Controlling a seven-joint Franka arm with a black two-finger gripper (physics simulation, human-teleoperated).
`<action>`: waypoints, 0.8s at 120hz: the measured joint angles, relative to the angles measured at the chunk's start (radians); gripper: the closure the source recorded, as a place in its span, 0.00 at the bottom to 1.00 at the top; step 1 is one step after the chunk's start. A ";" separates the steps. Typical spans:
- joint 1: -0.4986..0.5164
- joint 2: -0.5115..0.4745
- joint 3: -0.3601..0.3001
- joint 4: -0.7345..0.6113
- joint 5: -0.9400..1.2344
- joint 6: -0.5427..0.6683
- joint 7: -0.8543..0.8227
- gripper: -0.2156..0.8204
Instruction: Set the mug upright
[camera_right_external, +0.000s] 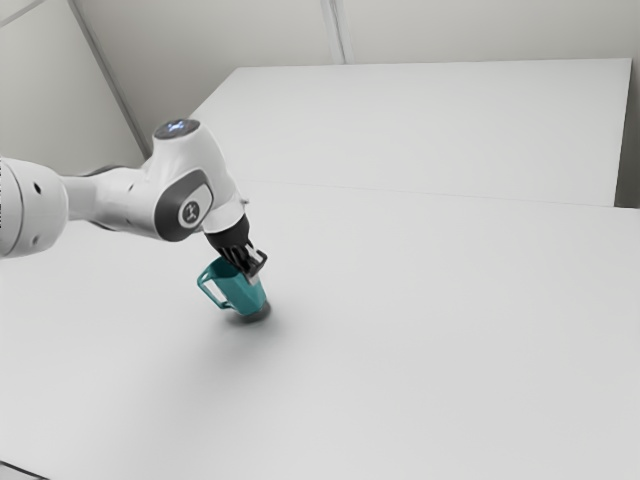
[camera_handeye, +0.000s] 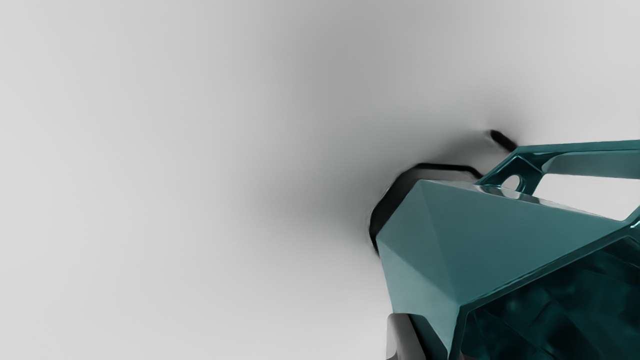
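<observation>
In the exterior view the mug (camera_right_external: 239, 288) is leaning over the worktop (camera_right_external: 420, 330), not standing upright: its mouth is facing toward eleven o'clock, its base is pointing toward five, and its handle (camera_right_external: 213, 290) is sticking out toward nine. The gripper (camera_right_external: 254, 271) is reaching in from ten o'clock and meeting the rim at the mouth's far side from the handle. Its jaws seem to be clamping the mug's wall, since nothing else is visibly propping that lean.

What could go wrong is coming from that hold: if the jaws are pinching only a narrow strip of slanted wall, the mug could be pivoting or slipping as the hand turns, and falling back toward its handle. Letting go while the base is resting on one edge would be inviting the same fall; pressing down too early could be skidding that edge.

The wrist view is adding what the other is hiding: the hollow inside, the faceted outer wall, and one jaw lying against that wall's outside, with a sliver of its partner seemingly showing inside the rim. Counting the handle as twelve o'clock, they are biting near nine. Whether the base is touching the worktop, I cannot tell.
</observation>
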 joint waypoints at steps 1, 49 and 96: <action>0.000 0.002 0.000 0.000 0.001 0.002 0.000 0.97; -0.004 0.034 0.004 -0.001 0.015 0.036 0.000 0.73; -0.006 -0.101 0.005 0.031 0.017 -0.054 0.000 0.29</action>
